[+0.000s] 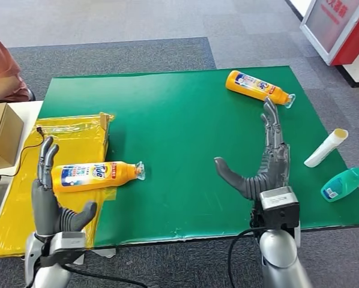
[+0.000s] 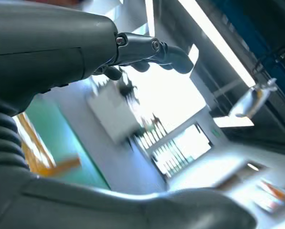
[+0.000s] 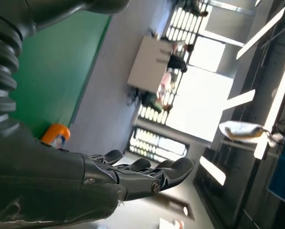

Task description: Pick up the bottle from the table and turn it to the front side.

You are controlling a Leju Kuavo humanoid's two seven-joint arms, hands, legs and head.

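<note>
Two yellow-orange detergent bottles lie on their sides on the green mat (image 1: 187,138). One bottle (image 1: 93,175) lies at the left, partly on a yellow plastic sheet (image 1: 19,198), label up, clear cap pointing right. The other bottle (image 1: 257,87) lies at the far right, and its orange base (image 3: 55,135) shows in the right wrist view. My left hand (image 1: 51,198) is open, fingers up, just left of the near bottle. My right hand (image 1: 266,162) is open with fingers spread, its fingertips (image 1: 269,108) just short of the far bottle.
A white tube (image 1: 326,147) and a teal bottle (image 1: 344,183) stand near the mat's right edge. A cardboard box (image 1: 1,135) sits at the left, with a person's sleeve (image 1: 1,66) behind it. A red and white stand (image 1: 345,27) is at the far right.
</note>
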